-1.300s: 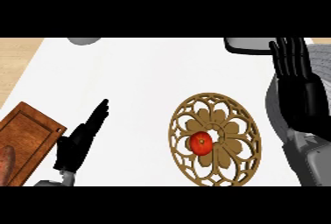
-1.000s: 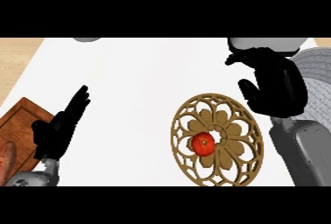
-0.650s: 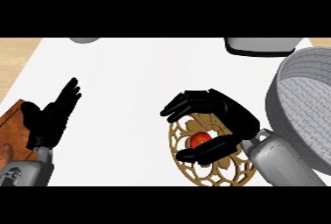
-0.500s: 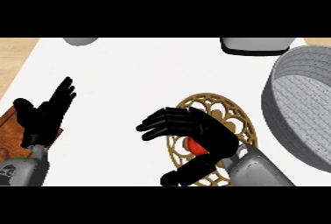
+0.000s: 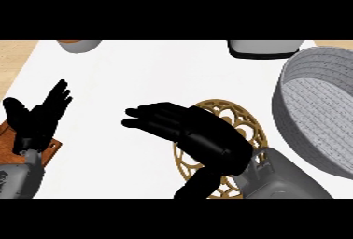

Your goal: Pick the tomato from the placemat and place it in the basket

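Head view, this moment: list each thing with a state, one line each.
right hand: open, spread over the placemat
left hand: open, fingers up, resting at the left edge
placemat: flat on the counter, partly covered
tomato: hidden, cannot tell
basket: upright at right, no tomato visible inside

Light falls bright and even over my white worktop (image 5: 172, 74), which shows almost no shading. My black right robot hand (image 5: 196, 133) catches only faint grey sheen along its fingers and otherwise reads nearly as a silhouette. The basket (image 5: 310, 102) is shaded darker on its inner wall. No glare shows, and straight edges do not bend.
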Robot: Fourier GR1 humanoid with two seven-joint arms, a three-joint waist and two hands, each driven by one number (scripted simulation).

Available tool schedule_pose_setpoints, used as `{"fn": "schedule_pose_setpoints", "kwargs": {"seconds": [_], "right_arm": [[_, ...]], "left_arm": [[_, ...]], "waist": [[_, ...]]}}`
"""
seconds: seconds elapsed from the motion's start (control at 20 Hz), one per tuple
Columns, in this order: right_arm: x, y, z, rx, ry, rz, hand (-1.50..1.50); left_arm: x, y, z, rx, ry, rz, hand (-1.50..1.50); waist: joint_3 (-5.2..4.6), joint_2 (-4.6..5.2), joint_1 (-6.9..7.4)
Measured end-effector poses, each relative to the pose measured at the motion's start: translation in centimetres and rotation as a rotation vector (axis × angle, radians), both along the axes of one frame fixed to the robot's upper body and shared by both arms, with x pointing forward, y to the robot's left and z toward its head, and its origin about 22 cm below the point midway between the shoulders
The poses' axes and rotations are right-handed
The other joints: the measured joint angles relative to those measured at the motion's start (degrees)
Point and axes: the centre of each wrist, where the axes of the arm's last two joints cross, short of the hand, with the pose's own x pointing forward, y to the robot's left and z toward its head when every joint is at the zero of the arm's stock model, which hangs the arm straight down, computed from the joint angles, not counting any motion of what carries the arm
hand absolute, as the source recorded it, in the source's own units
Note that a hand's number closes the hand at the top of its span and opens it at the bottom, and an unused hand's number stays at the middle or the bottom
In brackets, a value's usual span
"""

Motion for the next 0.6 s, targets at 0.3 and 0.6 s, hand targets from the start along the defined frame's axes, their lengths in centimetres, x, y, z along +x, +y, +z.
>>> {"fn": "schedule_pose_setpoints", "kwargs": {"seconds": [0.3, 0.6], "right_arm": [[1.9, -1.3, 6.7, -0.299, -0.131, -0.256, -1.50], [3.2, -3.1, 11.4, -0.516, -0.048, -0.266, -1.50]], "left_arm": [[-0.1, 0.4, -0.4, 0.001, 0.007, 0.002, 0.00], [0.5, -0.3, -0.1, -0.005, -0.002, -0.008, 0.00]], "waist": [[-0.05, -0.09, -0.07], [0.07, 0.21, 0.18]]}}
